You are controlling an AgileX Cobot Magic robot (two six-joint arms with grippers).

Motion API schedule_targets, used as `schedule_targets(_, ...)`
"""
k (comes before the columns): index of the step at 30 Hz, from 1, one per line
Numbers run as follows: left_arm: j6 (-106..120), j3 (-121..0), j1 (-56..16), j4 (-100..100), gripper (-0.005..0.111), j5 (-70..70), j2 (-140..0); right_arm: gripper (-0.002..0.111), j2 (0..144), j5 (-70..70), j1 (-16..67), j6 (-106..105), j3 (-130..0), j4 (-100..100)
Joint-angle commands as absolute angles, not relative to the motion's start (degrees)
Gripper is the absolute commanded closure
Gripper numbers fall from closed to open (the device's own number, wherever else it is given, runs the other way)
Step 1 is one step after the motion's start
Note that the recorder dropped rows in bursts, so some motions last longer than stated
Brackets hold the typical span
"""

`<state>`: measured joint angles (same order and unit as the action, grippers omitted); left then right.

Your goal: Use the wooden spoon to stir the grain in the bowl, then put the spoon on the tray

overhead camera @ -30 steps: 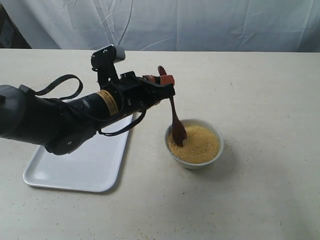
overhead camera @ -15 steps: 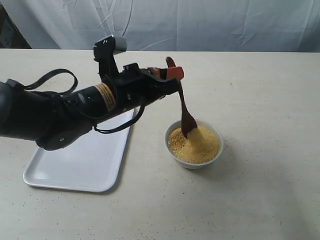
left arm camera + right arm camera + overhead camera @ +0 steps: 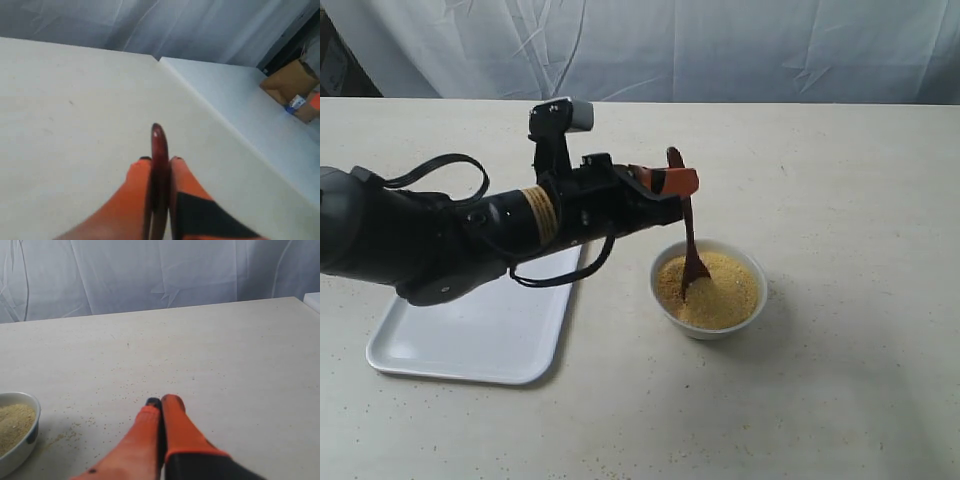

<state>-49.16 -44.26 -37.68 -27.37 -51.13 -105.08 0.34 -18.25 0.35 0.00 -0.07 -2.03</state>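
The white bowl (image 3: 709, 315) sits right of centre, filled with yellow grain (image 3: 720, 291). The dark wooden spoon (image 3: 691, 243) stands nearly upright with its head sunk in the grain on the bowl's left side. My left gripper (image 3: 674, 184) is shut on the spoon's handle near its top; in the left wrist view the handle end (image 3: 158, 145) pokes out between the orange fingers (image 3: 136, 182). The white tray (image 3: 490, 330) lies left of the bowl, partly under the left arm. My right gripper (image 3: 161, 402) is shut and holds nothing; the bowl (image 3: 22, 447) shows at that view's edge.
Loose grains (image 3: 80, 425) are scattered on the beige table (image 3: 840, 190) near the bowl. A white cloth backdrop (image 3: 720, 45) hangs behind the table. A cardboard box (image 3: 292, 90) sits beyond the table edge in the left wrist view.
The left gripper has carried the spoon rightward and down, from the bowl's left rim toward its middle, and the handle now stands more upright.
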Motion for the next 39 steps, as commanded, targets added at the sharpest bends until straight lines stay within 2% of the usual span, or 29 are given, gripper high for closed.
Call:
schedule_targets(1, -44.10, -44.09, -36.55, -27.25, 0.107, -51.90, -102.18, 0.108, 0.00, -17.78, 0.00, 0.00, 0.00, -1.75)
schedule_targets(7, -44.38, -44.09, -36.66, -26.85, 0.107, -46.74, -106.12, 0.108, 0.00, -17.78, 0.00, 0.00, 0.00, -1.75)
schedule_targets(14, -49.54, -44.09, -36.66, -33.15, 0.107, -54.79, -108.30, 0.108, 0.00, -17.78, 0.00, 0.00, 0.00, -1.75)
schedule_targets(21, -44.15, -44.09, -36.55, -29.88, 0.107, -54.97, -103.77, 0.108, 0.00, -17.78, 0.00, 0.00, 0.00, -1.90)
schedule_targets(29, -34.20, -44.09, -36.55, -28.76, 0.107, -45.93, -104.08, 0.108, 0.00, -17.78, 0.00, 0.00, 0.00, -1.90)
schedule_targets(39, -42.64, -44.09, -36.66, -36.90, 0.107, -49.14, -106.99, 0.108, 0.00, -17.78, 0.00, 0.00, 0.00, -1.90)
